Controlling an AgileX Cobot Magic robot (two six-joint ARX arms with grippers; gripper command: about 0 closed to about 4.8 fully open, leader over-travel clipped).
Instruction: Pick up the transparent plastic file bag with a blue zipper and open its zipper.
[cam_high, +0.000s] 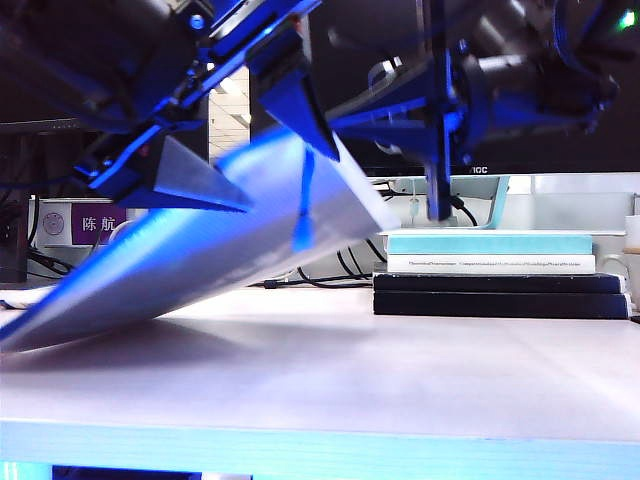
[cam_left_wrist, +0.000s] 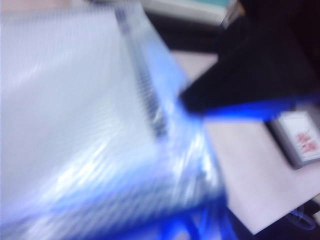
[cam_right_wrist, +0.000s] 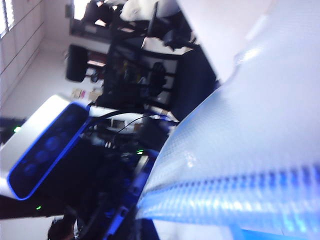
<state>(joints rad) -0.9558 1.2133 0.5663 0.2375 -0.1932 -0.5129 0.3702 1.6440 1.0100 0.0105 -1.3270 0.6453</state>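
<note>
Both grippers meet the large translucent grid-mesh plastic file bag (cam_high: 190, 245), raised aslant, low corner on the white table (cam_high: 400, 350). Right gripper (cam_high: 300, 110) pinches its upper edge shut; left gripper (cam_high: 180, 180) (blurred) gapes beside it.

left gripper (cam_high: 185, 185) raised, right gripper (cam_high: 300, 110) clamped

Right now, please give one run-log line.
file bag: lifted, tilted | right gripper: shut on file bag | left gripper: unclear | zipper: state unclear
</note>
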